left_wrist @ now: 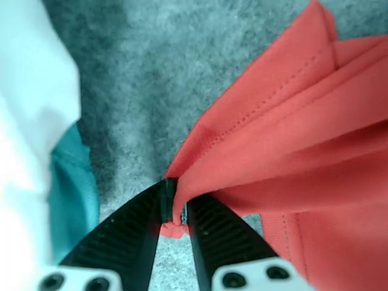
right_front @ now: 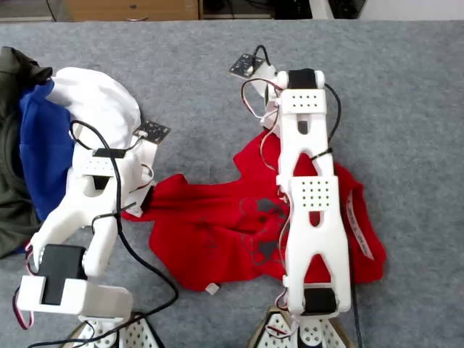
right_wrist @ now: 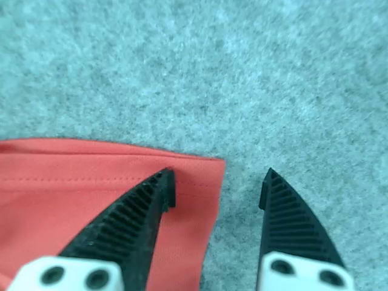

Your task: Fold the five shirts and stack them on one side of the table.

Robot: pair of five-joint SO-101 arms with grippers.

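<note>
- Desk [right_front: 406, 87]: the red shirt [right_front: 210, 232] lies rumpled in the middle, with an unfolded pile [right_front: 43, 138] beside the left arm.
- Step, I judge: spreading the red shirt flat.
- Left gripper [left_wrist: 176, 209]: fingers [left_wrist: 130, 233] pinch a sleeve edge.
- Right gripper [right_wrist: 218, 182]: fingers wide over a hem corner; next, close on it.

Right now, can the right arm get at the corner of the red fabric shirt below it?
Probably yes. The right gripper is open, jaws either side of the hemmed corner edge of the red fabric shirt, which lies on the grey felt table; nothing sits between them.
</note>
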